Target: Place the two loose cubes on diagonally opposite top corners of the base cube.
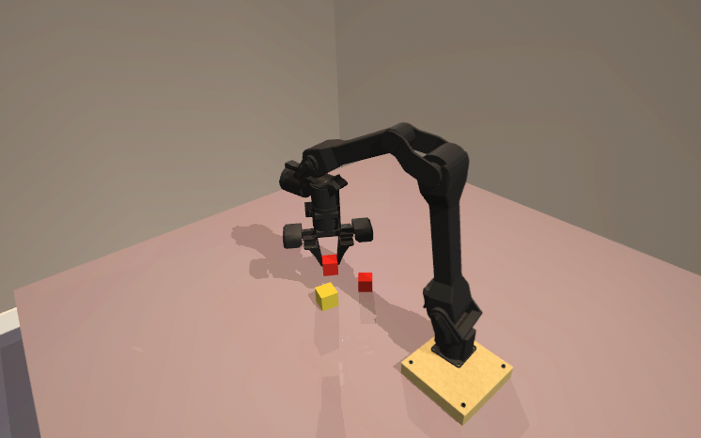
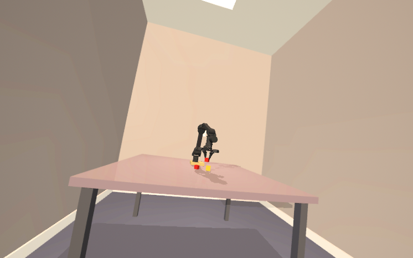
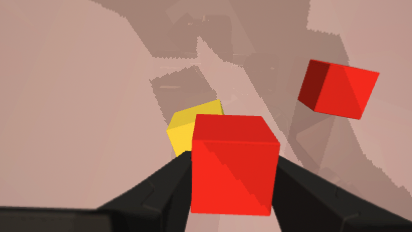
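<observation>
Yellow base cube (image 1: 326,295) on table (image 1: 179,326), top bare. Gripper (image 1: 330,259) clamped on 1 red cube (image 1: 330,264), hanging above and just beside base. Second red cube (image 1: 365,281) on table nearby. 0 of 2 placed; both placements, release, withdrawal left.

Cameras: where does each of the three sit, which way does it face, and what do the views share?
Top: high off the table's corner, looking down; whole arm, mount board, gripper shut on a red cube.
Exterior: low, far beyond the table edge, looking up; arm small.
Wrist: behind the fingers, facing down; of the arm, only the fingers show.
Shared: all three show the held cube, the yellow cube and the second red cube.
</observation>
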